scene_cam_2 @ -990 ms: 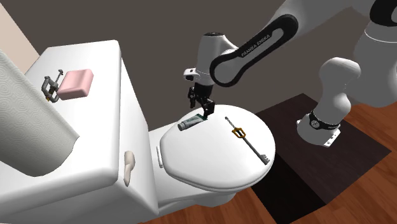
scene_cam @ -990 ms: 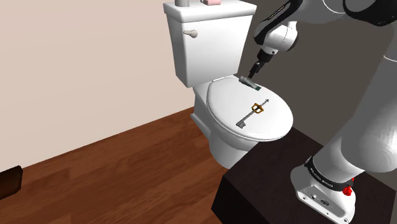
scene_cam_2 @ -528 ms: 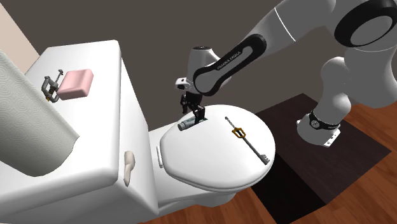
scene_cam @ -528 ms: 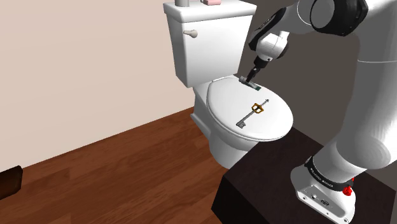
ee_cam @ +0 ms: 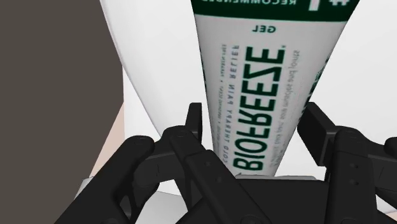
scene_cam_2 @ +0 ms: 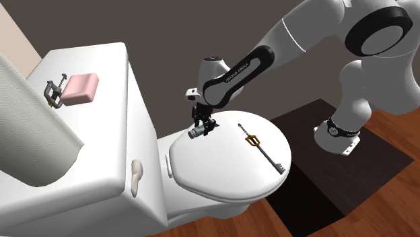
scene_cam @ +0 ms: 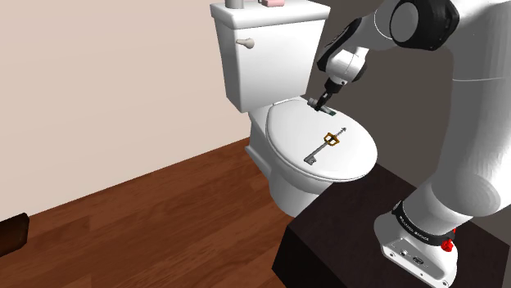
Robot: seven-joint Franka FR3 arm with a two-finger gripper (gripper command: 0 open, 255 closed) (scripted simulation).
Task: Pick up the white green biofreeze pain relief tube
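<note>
Tan wall (scene_cam: 106, 82) and wood plank floor (scene_cam: 164, 221) framed the scene. White Franka arm (scene_cam: 483, 123) rose from the dark box stand (scene_cam: 327, 254) and arched over to the toilet (scene_cam: 287, 184). The cistern (scene_cam: 262, 57) sat against the wall, flush lever (scene_cam: 244, 42) on its front. A white embossed paper roll (scene_cam_2: 33, 134) stood in the second exterior view's near left.

The toilet lid (scene_cam: 299, 131) was down and acted as the tabletop.

On the cistern top sat a pink block (scene_cam_2: 81, 89), with a small metal clamp (scene_cam_2: 54, 91) just beside it.

An ornate key (scene_cam_2: 259, 145) with a gold guard lay mid-lid, apart from the pincer.

The Biofreeze tube (ee_cam: 254, 95), white with green print, lay flat at the lid's hinge end, near the cistern.

The pincer (scene_cam_2: 204, 124) was down on the tube, pointing at the lid. In the wrist view the black fingers (ee_cam: 194, 121) were open astride the tube's width, one beside each long edge. The tube body ran out away from the hand. The tube was still resting on the lid.
</note>
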